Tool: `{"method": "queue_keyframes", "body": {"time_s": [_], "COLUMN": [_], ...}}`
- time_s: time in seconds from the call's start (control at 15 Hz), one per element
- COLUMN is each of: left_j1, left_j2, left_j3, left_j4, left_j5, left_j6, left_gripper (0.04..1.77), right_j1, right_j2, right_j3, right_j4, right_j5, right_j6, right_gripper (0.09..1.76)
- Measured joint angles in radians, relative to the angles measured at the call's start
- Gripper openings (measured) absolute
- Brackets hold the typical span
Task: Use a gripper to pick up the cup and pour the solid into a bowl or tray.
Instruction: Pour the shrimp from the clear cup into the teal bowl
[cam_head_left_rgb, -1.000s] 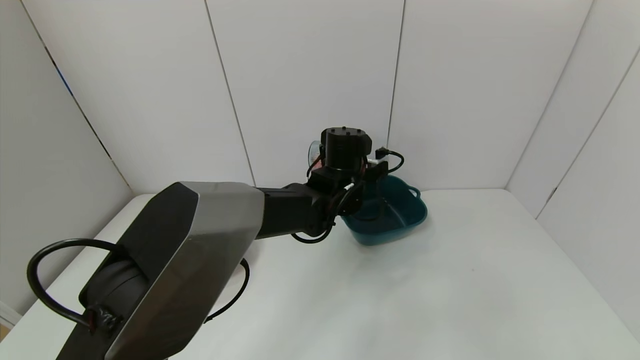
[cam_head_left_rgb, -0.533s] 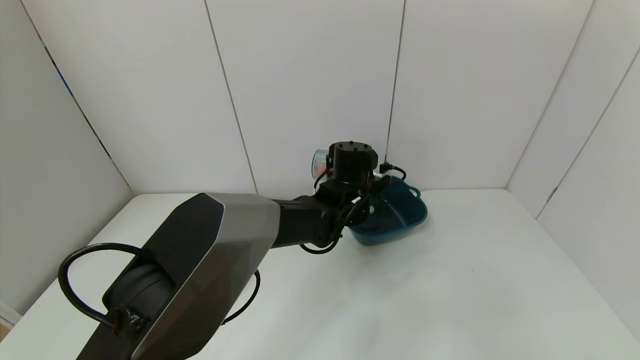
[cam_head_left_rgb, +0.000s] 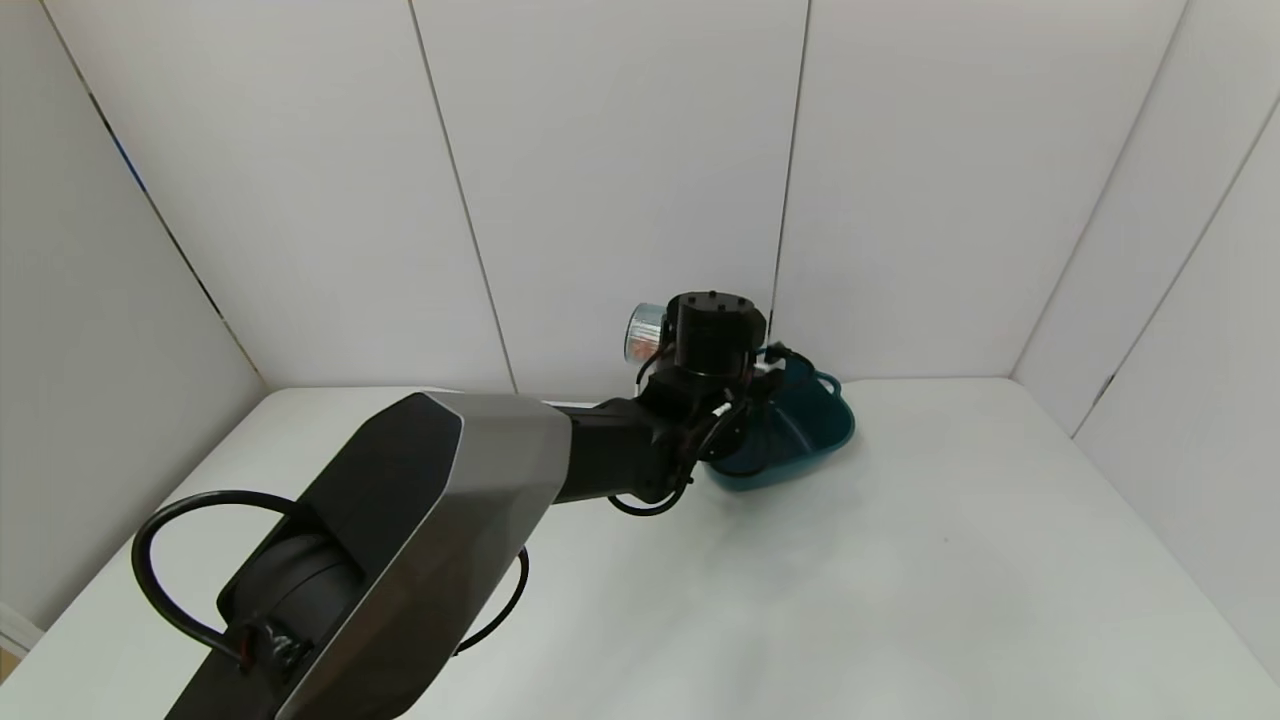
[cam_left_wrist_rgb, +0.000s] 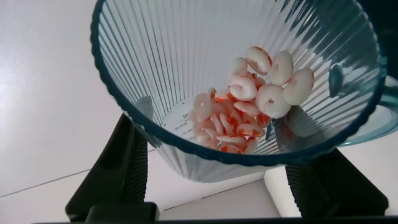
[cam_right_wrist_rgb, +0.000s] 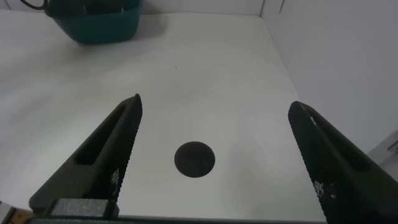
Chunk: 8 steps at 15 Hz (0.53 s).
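Note:
My left gripper (cam_head_left_rgb: 700, 345) is shut on the cup (cam_head_left_rgb: 644, 332), a clear ribbed blue-green mug, and holds it tilted on its side just left of the teal square bowl (cam_head_left_rgb: 815, 430) at the back of the table. In the left wrist view the cup (cam_left_wrist_rgb: 186, 74) fills the frame between the two black fingers (cam_left_wrist_rgb: 121, 171), and the red-orange and white solid (cam_left_wrist_rgb: 245, 102) lies heaped against its lower wall near the base. My right gripper (cam_right_wrist_rgb: 214, 134) is open and empty above the table, not seen in the head view.
The white table (cam_head_left_rgb: 850, 600) is walled by white panels at the back and both sides. A dark round spot (cam_right_wrist_rgb: 194, 159) lies on the table under the right gripper. The teal bowl also shows far off in the right wrist view (cam_right_wrist_rgb: 93, 22).
My left arm has lowered slightly, still holding the cup. The bowl has not moved.

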Motion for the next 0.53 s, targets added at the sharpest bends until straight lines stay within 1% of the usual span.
{"method": "queue_keyframes", "body": {"time_s": [0.2, 0.4, 0.53], "left_j1": [-0.013, -0.019, -0.020], "left_j2": [0.001, 0.001, 0.001], "left_j3": [0.001, 0.001, 0.001], "left_j4": [0.001, -0.001, -0.009], "left_j5": [0.020, 0.051, 0.057], "left_j6": [0.037, 0.105, 0.144], "left_gripper": [1.25, 1.25, 1.25], "right_j1": [0.000, 0.000, 0.000], "right_j2": [0.000, 0.000, 0.000], "right_j3": [0.000, 0.000, 0.000], "right_j4": [0.000, 0.000, 0.000], "right_j5": [0.000, -0.001, -0.001], "right_j6": [0.000, 0.000, 0.001], "right_gripper": [1.71, 1.71, 1.71]}}
